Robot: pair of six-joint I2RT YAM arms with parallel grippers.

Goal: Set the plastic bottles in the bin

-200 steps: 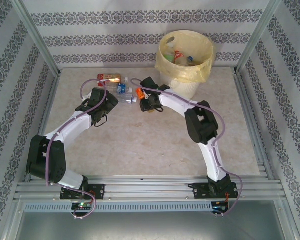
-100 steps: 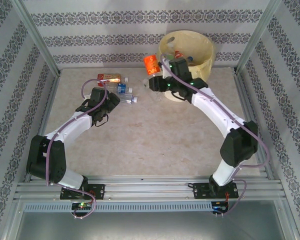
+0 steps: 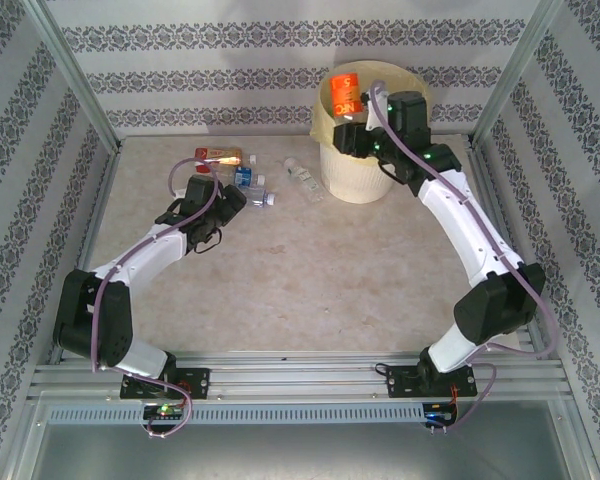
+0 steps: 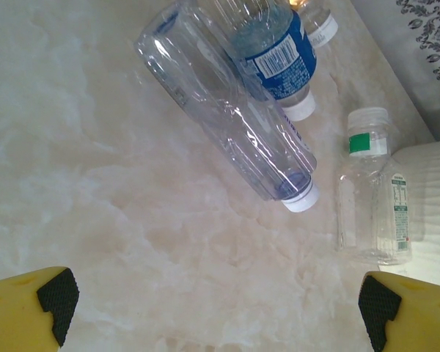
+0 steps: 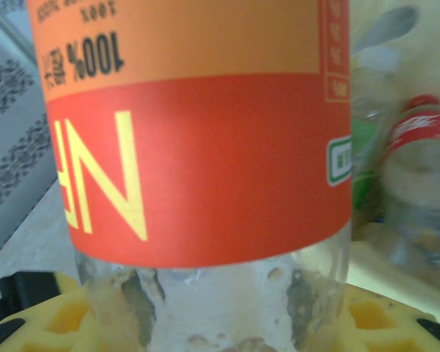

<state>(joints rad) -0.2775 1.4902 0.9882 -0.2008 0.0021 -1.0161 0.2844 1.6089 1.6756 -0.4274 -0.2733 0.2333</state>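
Right hand (image 3: 352, 125) is gripping an orange-labelled bottle (image 3: 347, 93) over the bin (image 3: 360, 182); left hand (image 3: 225, 200) is standing wide beside the loose bottles.

Low over the worktop (image 3: 310, 290), the left hand is spreading its fingers wide with nothing between them, facing a clear bottle (image 4: 235, 125) lying on its side against a blue-labelled bottle (image 4: 279, 51). A small green-labelled bottle (image 4: 370, 191) is lying farther along, by the bin's wall. Beyond, the right hand is clamping the orange-labelled bottle's lower body above the yellow-lined rim, and a red-labelled bottle (image 5: 418, 147) is lying inside.
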